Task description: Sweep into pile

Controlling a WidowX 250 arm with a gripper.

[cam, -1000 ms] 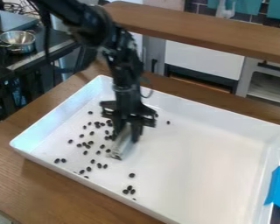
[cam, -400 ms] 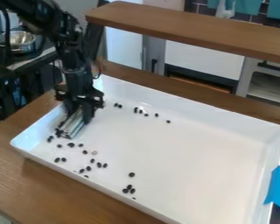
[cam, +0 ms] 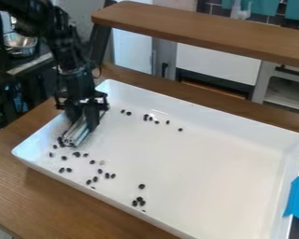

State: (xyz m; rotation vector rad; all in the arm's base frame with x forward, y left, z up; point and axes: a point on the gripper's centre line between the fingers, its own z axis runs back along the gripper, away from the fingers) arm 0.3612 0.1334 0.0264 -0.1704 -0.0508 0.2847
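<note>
The dark beans (cam: 76, 154) lie in the white tray (cam: 202, 108), some bunched at about 9 to 10 o'clock, others loose along 8 o'clock, at 7 o'clock, and between 11 and 12. My silvery sweeper (cam: 78, 133) is tilted by the left wall, its low end beside the bunch. The hand (cam: 82, 122) is closed on its upper part. Farther out, a blue piece (cam: 296, 198) hangs at the tray's 4 o'clock edge, and the wooden bench (cam: 71, 200) carries it all.

I judge I'm partway through, at the end of a stroke. Next I'd want to lift clear without scattering the bunch, set down beyond the 7 and 8 o'clock strays and draw them in.

Compared with a second ago, the sweeper has gone from among the beans toward 10 o'clock, leaving bare floor where several lay.
</note>
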